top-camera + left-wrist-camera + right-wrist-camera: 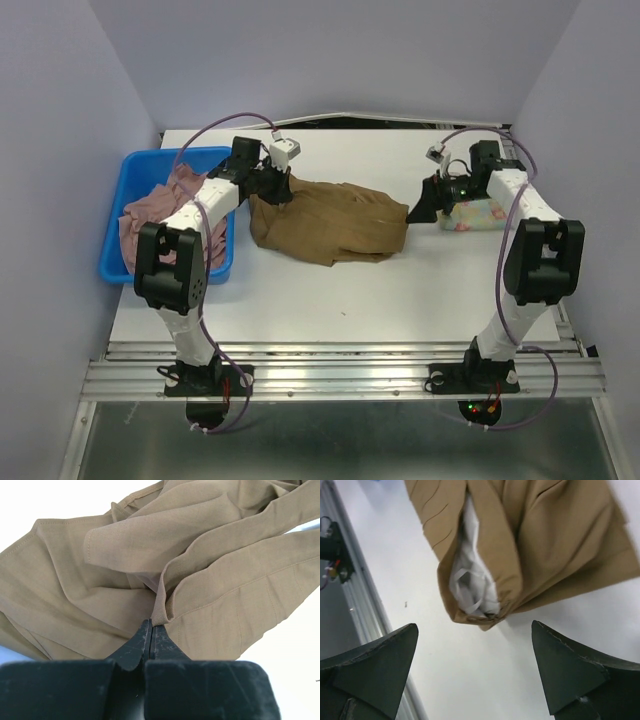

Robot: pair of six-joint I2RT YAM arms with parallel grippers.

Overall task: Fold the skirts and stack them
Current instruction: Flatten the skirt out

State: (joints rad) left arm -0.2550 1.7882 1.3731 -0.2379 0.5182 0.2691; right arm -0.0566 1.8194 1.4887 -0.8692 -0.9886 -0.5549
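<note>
The brown pleated skirt point(330, 225) lies crumpled in the middle of the table. My left gripper point(275, 187) is shut on its ribbed waistband at the skirt's left end point(161, 611). My right gripper point(425, 205) is open and empty, just off the skirt's right end point(485, 605), where its white lining shows. The pastel flowered skirt point(475, 215) lies folded at the right, under the right arm. The dusty pink skirt point(165, 210) is bunched in the blue bin.
The blue plastic bin point(135, 165) stands at the table's left edge. The metal rail point(340, 365) runs along the near edge. Grey walls close in the left, right and back.
</note>
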